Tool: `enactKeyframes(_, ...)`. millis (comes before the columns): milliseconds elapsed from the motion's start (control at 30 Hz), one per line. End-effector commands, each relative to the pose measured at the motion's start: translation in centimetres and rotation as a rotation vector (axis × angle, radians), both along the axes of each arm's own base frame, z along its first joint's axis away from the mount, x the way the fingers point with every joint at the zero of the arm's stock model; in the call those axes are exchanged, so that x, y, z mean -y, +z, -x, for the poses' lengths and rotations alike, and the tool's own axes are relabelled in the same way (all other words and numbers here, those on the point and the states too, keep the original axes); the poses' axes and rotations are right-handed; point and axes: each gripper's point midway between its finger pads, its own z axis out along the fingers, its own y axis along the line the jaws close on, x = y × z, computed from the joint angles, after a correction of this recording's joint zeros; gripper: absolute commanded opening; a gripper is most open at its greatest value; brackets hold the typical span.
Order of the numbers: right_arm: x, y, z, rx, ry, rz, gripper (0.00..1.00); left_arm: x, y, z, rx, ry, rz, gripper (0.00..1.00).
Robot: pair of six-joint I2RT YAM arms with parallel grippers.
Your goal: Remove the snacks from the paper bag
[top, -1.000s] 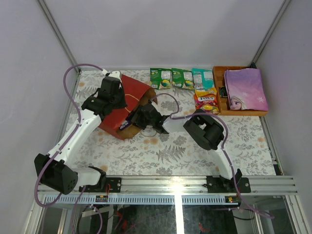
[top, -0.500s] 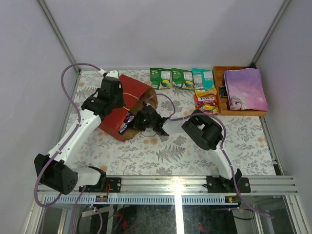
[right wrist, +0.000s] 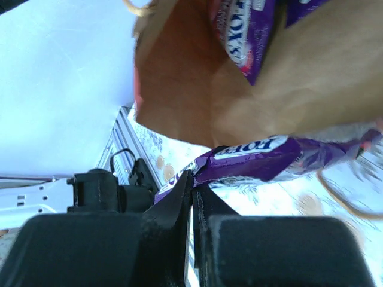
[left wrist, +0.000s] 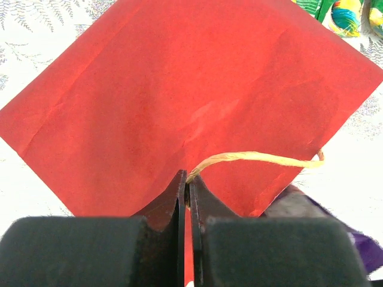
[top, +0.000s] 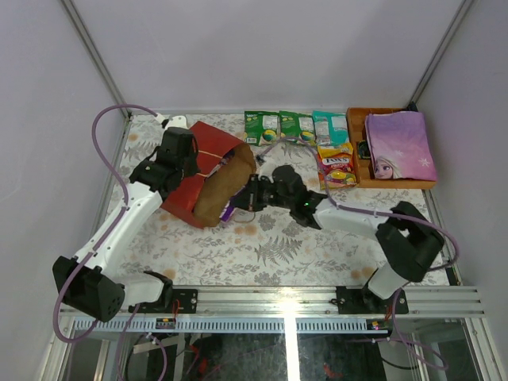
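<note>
Paper bag (top: 184, 197) lies on its side at 10 o'clock on the table, mouth toward 4 o'clock. Left gripper (left wrist: 187, 182) is pinched tight on its twine handle (left wrist: 257, 157). Right gripper (right wrist: 192, 182) is at the bag's lip, jaws pressed onto the corner of a purple packet (right wrist: 263, 158). A second purple packet (right wrist: 239, 30) sits inside. Two green packets (top: 262, 127), teal packet (top: 329, 127) and yellow-red packet (top: 336, 163) rest at 12 to 1 o'clock.

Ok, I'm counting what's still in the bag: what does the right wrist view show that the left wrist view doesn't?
Right wrist only: the paper bag's brown inside, one purple packet in it, the right gripper shut on a second purple packet at the mouth. Left wrist only: the left gripper shut on the twine handle, green packets beyond. Both: the bag, purple foil.
</note>
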Motion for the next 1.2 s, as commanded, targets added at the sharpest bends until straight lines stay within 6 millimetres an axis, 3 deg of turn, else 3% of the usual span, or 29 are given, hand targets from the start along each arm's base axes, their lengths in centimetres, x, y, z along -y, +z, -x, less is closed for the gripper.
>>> enactKeyframes(0,5.7,2.0,-2.4,0.031,-0.086,-0.037,0.00,-1.1,0.7,-0.1,0.034,0.045,-0.012,0.00)
enactKeyframes(267,14.6,6.0,-9.1,0.177,-0.383,0.040,0.00,-0.8,0.8,0.0,0.034,0.028,-0.003,0.00)
enactKeyframes(333,16.1,6.6,-11.7,0.191,-0.460,0.057,0.00,-0.7,0.8,0.0,0.034,0.024,0.000,0.00)
enactKeyframes(433,16.9,7.8,-15.3,0.214,-0.522,0.058,0.00,-0.5,0.9,-0.1,0.033,0.015,0.006,0.00)
enactKeyframes(500,17.4,7.5,-17.2,0.199,-0.565,0.033,0.00,-0.2,1.0,-0.1,0.033,0.004,0.016,0.00)
enactKeyframes(567,17.7,5.7,-18.1,0.136,-0.595,0.000,0.00,-0.1,0.8,0.0,0.029,-0.001,0.018,0.00)
enactKeyframes(633,17.9,2.1,-17.8,0.045,-0.623,-0.008,0.00,-0.1,0.8,0.0,0.029,-0.003,0.016,0.00)
enactKeyframes(767,18.3,-7.6,-15.1,-0.207,-0.653,0.036,0.00,0.1,0.5,-0.1,0.019,-0.015,0.013,0.00)
enactKeyframes(833,18.9,-10.7,-13.4,-0.286,-0.673,0.041,0.00,0.2,0.3,-0.1,0.012,-0.023,0.014,0.00)
enactKeyframes(1033,21.9,-14.5,-10.5,-0.375,-0.814,0.112,0.00,0.4,-0.2,-0.3,-0.003,-0.030,0.011,0.00)
enactKeyframes(1167,23.3,-14.7,-10.9,-0.382,-0.934,0.061,0.00,0.6,-0.4,-0.4,-0.013,-0.039,0.011,0.00)
